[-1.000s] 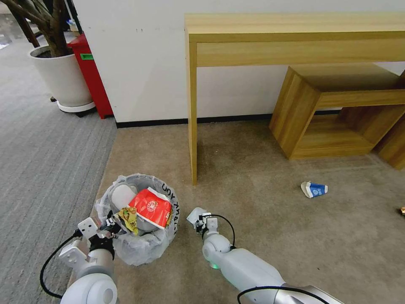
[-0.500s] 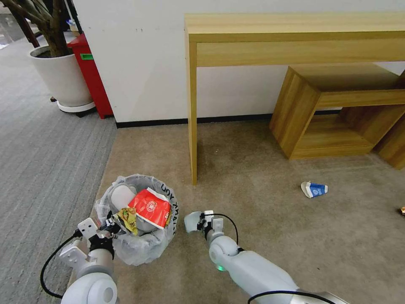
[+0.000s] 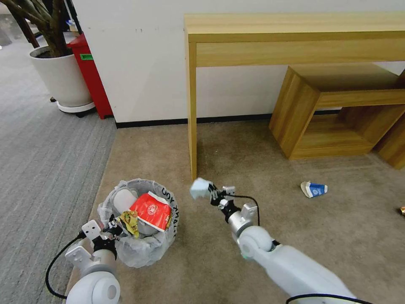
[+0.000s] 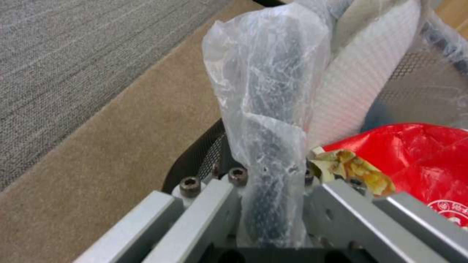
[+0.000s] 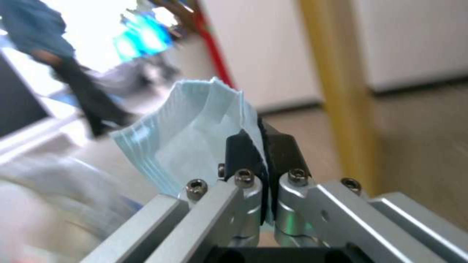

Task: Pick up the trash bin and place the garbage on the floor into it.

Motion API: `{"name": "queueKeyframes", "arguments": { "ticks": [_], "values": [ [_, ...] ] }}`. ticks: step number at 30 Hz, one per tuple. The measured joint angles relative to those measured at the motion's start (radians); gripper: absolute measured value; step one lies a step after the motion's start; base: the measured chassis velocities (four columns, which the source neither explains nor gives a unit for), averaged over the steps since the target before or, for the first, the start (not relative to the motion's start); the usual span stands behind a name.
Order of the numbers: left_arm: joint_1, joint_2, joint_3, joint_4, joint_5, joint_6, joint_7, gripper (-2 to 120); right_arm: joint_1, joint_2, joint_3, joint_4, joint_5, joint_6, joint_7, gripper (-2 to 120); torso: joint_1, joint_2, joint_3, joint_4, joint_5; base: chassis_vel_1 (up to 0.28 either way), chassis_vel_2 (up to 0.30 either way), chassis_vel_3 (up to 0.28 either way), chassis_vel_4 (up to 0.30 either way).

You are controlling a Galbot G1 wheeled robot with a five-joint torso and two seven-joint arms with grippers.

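While the right end effector [image 3: 209, 192] hangs above the floor [image 3: 253, 169], its two black fingertips [image 5: 244, 153] are pressed together on one pale blue pleated face mask [image 3: 199, 188], which sticks out from the tips on the side toward the trash bin [image 3: 139, 219]. That one piece of garbage is off the carpet, near the foot of the wooden bench leg [image 3: 192, 109] just beyond the end effector.

One trash bin sits on the floor to the left of the right end effector, apart from it. The left end effector [image 3: 110, 223] clamps the bin's near rim, with the crinkly clear plastic bag [image 4: 263, 109] and the black mesh wall pinched between its fingers. Inside the bin, just past the left end effector, lie one red snack bag [image 3: 151, 210], one yellow-green wrapper [image 3: 130, 220] and one white slipper [image 3: 122, 197].

Well to the right of the right end effector, one blue-white paper cup [image 3: 314, 189] lies on its side on the floor. Beyond it stands one low wooden shelf unit [image 3: 337, 109] under the bench. One small brownish scrap [image 3: 402, 210] lies at the far right edge; what it is cannot be told.
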Motion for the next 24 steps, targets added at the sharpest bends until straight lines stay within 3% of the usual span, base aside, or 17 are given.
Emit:
{"name": "queueKeyframes", "arguments": {
  "ticks": [3,10,12,14,16,17,24],
  "values": [
    [0.002,0.000,0.002,-0.009,0.001,0.003,0.000,1,0.040,-0.044,-0.030,0.128,0.026,0.027,-0.087,0,0.000,0.000,0.000,0.0000,0.0000,0.000,0.000,0.000,0.000],
    [0.003,0.000,0.005,-0.025,0.003,0.007,-0.001,1,0.108,-0.095,-0.135,0.251,0.054,0.013,-0.125,0,0.000,0.000,0.000,-0.0001,-0.0002,0.000,0.000,0.000,0.000],
    [0.003,0.000,0.005,-0.027,0.003,0.008,-0.001,1,0.118,-0.100,-0.155,0.255,0.054,0.012,-0.125,0,0.000,0.000,0.000,0.0000,-0.0001,0.000,0.000,0.000,0.000],
    [0.004,0.000,0.013,-0.037,0.009,0.010,-0.001,1,0.176,-0.117,-0.280,0.245,0.053,0.007,-0.115,0,0.000,0.000,0.000,0.0000,-0.0001,0.000,0.000,0.000,0.000],
    [0.005,0.000,0.014,-0.038,0.010,0.010,-0.001,1,0.182,-0.117,-0.292,0.242,0.053,0.006,-0.112,0,0.000,0.000,0.000,0.0000,-0.0002,0.000,0.000,0.000,0.000],
    [0.007,0.000,0.020,-0.046,0.016,0.010,0.000,1,0.216,-0.115,-0.360,0.221,0.050,0.001,-0.096,0,0.000,0.000,0.000,0.0000,-0.0001,0.000,0.000,0.000,0.000],
    [0.022,0.000,0.024,-0.078,0.026,0.010,0.005,1,0.296,-0.035,-0.505,0.125,0.042,-0.020,-0.025,0,0.000,0.000,0.000,0.0000,0.0000,0.000,0.000,0.000,0.000]
  ]
}}
